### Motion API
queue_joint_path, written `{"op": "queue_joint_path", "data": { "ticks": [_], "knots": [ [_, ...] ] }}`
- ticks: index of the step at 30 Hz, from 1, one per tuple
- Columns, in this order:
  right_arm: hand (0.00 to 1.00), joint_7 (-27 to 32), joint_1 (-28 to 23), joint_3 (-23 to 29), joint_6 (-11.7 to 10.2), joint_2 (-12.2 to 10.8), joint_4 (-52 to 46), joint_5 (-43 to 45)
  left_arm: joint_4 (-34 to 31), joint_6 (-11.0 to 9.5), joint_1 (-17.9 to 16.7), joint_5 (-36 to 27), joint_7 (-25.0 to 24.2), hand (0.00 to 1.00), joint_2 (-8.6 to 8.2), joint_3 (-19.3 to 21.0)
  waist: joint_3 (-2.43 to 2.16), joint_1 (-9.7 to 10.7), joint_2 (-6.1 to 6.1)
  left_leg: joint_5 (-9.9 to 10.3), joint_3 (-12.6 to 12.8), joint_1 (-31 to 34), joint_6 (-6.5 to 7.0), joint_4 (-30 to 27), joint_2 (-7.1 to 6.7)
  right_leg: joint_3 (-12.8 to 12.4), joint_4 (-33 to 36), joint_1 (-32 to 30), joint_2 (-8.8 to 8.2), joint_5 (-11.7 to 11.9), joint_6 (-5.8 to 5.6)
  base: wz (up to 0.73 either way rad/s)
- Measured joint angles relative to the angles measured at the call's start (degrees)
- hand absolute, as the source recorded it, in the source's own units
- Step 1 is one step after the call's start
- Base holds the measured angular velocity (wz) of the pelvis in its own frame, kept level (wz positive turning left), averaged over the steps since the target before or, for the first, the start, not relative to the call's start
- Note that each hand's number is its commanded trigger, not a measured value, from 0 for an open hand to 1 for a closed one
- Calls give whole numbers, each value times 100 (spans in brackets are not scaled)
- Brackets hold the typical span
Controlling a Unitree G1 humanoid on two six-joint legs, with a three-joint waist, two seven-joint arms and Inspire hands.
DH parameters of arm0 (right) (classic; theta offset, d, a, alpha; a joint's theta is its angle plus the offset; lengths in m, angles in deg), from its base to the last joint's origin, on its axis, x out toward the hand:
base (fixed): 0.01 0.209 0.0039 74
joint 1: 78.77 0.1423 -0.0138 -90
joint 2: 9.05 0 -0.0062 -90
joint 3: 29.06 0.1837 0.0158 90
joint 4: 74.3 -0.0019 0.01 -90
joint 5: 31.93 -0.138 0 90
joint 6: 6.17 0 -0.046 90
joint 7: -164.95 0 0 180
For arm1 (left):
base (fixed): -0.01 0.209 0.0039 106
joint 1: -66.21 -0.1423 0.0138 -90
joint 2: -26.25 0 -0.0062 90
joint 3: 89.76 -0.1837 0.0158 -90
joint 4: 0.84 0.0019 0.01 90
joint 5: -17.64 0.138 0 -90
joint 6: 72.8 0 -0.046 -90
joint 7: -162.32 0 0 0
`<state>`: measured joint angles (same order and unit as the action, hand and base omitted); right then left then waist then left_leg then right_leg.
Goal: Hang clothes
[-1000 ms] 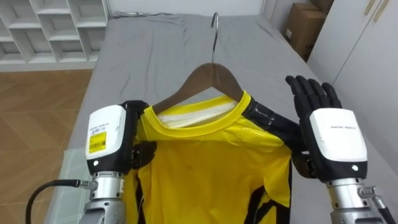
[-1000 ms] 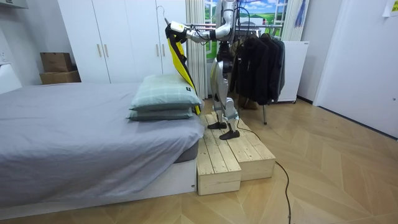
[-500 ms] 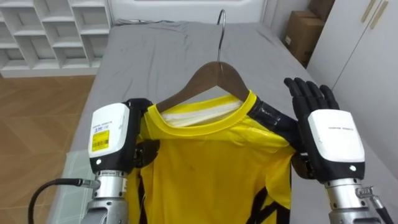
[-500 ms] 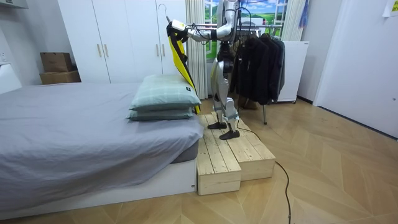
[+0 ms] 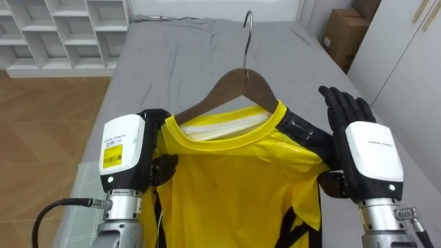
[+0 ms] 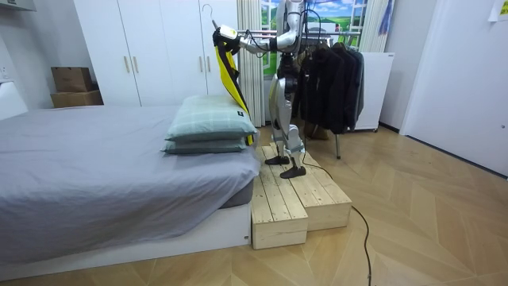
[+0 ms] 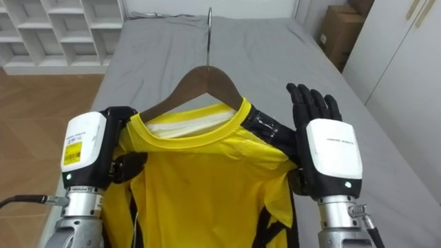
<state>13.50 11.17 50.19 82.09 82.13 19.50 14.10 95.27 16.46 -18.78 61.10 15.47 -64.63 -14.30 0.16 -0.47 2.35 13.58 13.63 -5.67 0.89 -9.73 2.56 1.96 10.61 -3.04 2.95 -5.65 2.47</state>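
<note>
A yellow shirt (image 5: 234, 186) with black shoulder trim hangs on a wooden hanger (image 5: 234, 86) whose metal hook (image 5: 247, 27) points up. I hold it in front of me at chest height. My left hand (image 5: 122, 151) is curled round the shirt's left shoulder at the hanger's end. On the other side my right hand (image 5: 368, 158) stands against the right shoulder with its fingers (image 5: 343, 110) straight up. In the room view I stand on a wooden platform (image 6: 298, 199) with both arms raised, and the shirt (image 6: 226, 71) hangs toward the room view's left.
A grey bed (image 5: 179, 55) stretches ahead below the shirt, with two pillows (image 6: 210, 127) at its near end. White shelves (image 5: 62, 27) stand at far left, a cardboard box (image 5: 344, 38) at far right. A rack of dark clothes (image 6: 329, 75) is behind me, and white wardrobes (image 6: 151, 48) line the wall.
My arms have kept the shirt at about the same height in the room view. The head view has shifted slightly. Both hands keep their places on the shoulders.
</note>
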Motion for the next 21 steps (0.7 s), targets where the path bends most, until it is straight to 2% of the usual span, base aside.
{"op": "queue_joint_path", "data": {
  "ticks": [4, 9, 21],
  "knots": [
    [0, -24, 2, -112, -2, 4, 2, -426, -20, 0, 0, -1, 0, 100, 5, -1, 5, -17, -11, 0, -4, -1, 0, 1, 6, 0, 1, 0, -2, 0, 0, 0],
    [0, -427, 242, -138, 0, -15, 89, -573, -53, 0, 0, 130, 7, 100, -5, 14, 46, -20, -75, 0, -3, 1, 0, 4, -2, 1, 5, -6, 2, 0, 1, 0],
    [0, -1299, 357, -146, 2, -17, 183, -525, -50, 0, 0, 612, -68, 100, -32, 23, 46, -156, -55, 0, -33, 1, 0, 2, 0, 37, 7, 3, -3, 0, 1, 1]
  ]
}}
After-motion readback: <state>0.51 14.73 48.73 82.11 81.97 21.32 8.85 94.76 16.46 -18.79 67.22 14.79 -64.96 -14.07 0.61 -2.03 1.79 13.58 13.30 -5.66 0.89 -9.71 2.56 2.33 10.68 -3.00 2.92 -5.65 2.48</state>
